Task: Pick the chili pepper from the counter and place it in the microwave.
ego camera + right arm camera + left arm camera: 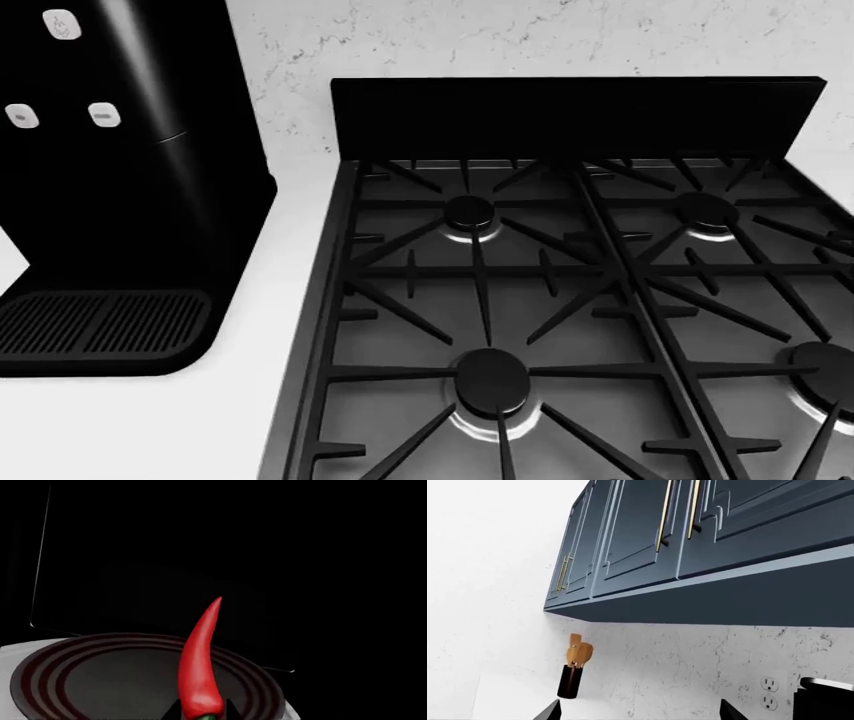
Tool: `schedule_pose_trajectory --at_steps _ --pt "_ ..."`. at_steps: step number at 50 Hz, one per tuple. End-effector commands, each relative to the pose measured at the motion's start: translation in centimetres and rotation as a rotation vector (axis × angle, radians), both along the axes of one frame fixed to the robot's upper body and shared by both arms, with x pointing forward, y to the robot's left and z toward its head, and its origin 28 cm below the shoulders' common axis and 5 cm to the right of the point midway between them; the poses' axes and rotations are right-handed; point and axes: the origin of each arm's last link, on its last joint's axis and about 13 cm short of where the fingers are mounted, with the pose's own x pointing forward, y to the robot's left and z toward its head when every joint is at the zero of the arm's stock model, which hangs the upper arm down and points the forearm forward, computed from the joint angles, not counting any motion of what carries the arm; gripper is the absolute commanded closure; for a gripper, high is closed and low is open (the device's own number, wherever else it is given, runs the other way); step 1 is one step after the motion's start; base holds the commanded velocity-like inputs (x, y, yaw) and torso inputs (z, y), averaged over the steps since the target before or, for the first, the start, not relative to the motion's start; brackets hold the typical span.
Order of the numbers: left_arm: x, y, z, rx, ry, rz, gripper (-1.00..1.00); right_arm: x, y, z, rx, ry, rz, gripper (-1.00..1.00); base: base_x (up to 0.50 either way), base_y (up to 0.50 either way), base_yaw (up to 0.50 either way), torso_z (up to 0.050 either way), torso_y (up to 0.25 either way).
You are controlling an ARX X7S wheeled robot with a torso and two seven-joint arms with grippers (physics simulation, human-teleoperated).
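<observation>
In the right wrist view, my right gripper [202, 712] is shut on the chili pepper [200, 660], gripping it near its green stem end. The glossy red pepper points away from the gripper, over a dark ringed round plate [100, 675] inside the black microwave cavity [200, 540]. I cannot tell whether the pepper touches the plate. My left gripper [640, 716] is open and empty, with only its two dark fingertips [550, 711] showing, aimed at the wall. Neither gripper appears in the head view, which shows the white counter [134, 430].
A black gas stove [574, 300] with iron grates fills the head view, with a black coffee machine [107, 190] to its left on the counter. The left wrist view shows blue-grey upper cabinets [694, 545], a black holder with wooden utensils [572, 672] and a wall outlet [769, 692].
</observation>
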Motion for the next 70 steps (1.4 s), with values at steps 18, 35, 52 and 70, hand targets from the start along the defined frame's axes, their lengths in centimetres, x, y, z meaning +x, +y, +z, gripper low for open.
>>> schedule_pose_trajectory --at_steps 18,35,52,70 --pt "0.1 0.0 -0.5 -0.003 0.014 0.010 -1.00 3.0 0.7 -1.4 0.009 0.048 0.038 1.00 0.00 0.00 0.00 0.000 0.000" --pt "0.3 0.1 -0.4 0.001 0.021 0.016 -1.00 4.3 0.9 -2.4 0.003 0.096 0.055 1.00 0.00 0.00 0.00 0.000 0.000" --pt "0.3 0.2 -0.5 -0.001 0.025 0.019 -1.00 5.1 1.2 -3.5 -0.013 0.171 0.057 1.00 0.01 0.00 0.00 0.000 0.000" --pt "0.3 0.3 -0.4 -0.002 0.024 0.019 -1.00 5.0 1.5 -4.0 -0.037 0.277 0.054 1.00 0.00 0.00 0.00 0.000 0.000"
